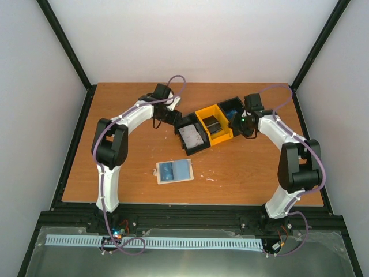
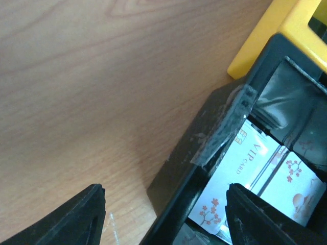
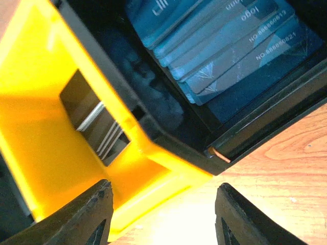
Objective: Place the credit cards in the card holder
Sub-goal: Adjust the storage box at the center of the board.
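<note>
On the worktop (image 1: 115, 179), top view, a three-compartment tray (image 1: 200, 118) lies at an angle between the two arms. Its left black compartment holds white cards (image 1: 191, 137). The yellow middle compartment holds dark cards (image 1: 213, 126), and the right black compartment holds blue cards (image 1: 233, 109). The holder (image 1: 174, 171) lies flat on the near side of the tray, apart from it and from both arms. The left claw (image 1: 168, 115) sits just beside the tray's left end, and the right claw (image 1: 243, 124) sits at its right end. Neither claw's opening can be told from this view.

Left wrist view: the left claw is spread. One of its fingers (image 2: 76, 219) is over bare worktop and the other over the white cards. The corner of the black compartment lies between them. One white card reads "VIP CARD".

Right wrist view: the right claw is spread, its fingers (image 3: 87, 214) low in frame over the yellow compartment's wall and the worktop. The blue cards lie fanned in their compartment. The dark cards show their faces.
</note>
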Controlling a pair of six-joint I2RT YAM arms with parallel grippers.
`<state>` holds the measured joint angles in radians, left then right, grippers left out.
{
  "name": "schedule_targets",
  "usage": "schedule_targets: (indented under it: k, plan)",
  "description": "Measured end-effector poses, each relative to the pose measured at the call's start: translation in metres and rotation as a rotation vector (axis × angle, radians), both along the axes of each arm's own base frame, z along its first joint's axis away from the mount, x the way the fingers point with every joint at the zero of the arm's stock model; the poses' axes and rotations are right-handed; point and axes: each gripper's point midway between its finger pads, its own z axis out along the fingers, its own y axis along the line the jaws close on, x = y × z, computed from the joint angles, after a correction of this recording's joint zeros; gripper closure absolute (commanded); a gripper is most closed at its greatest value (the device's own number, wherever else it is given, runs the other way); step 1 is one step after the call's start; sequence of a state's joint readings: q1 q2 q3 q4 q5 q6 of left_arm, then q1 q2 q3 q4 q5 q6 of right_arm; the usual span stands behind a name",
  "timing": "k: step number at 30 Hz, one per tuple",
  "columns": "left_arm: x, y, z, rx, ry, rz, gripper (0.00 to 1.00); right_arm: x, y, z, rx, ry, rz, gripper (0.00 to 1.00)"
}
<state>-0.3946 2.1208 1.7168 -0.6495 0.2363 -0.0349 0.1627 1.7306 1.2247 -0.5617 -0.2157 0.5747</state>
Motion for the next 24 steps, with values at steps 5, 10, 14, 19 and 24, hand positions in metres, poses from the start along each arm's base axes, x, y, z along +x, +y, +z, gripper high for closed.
schedule_targets:
  k: [5, 10, 14, 19, 24]
  plan:
    - [-0.016, -0.007, -0.012, -0.060, 0.067, -0.016, 0.48, -0.007, 0.018, 0.033, 0.029, -0.064, 0.048, 0.45]
    - [-0.037, -0.016, -0.010, -0.131, 0.107, -0.043, 0.50, -0.037, 0.079, 0.057, 0.109, -0.098, 0.175, 0.45]
    - [-0.050, -0.029, -0.003, -0.173, 0.118, -0.074, 0.50, -0.067, 0.113, 0.048, 0.152, -0.052, 0.231, 0.47]
    - [-0.080, -0.057, -0.002, -0.211, 0.155, -0.137, 0.49, -0.086, 0.114, 0.019, 0.156, 0.036, 0.182, 0.47]
    - [-0.111, -0.089, -0.001, -0.268, 0.198, -0.220, 0.49, -0.090, 0.103, 0.001, 0.133, 0.075, 0.089, 0.48]
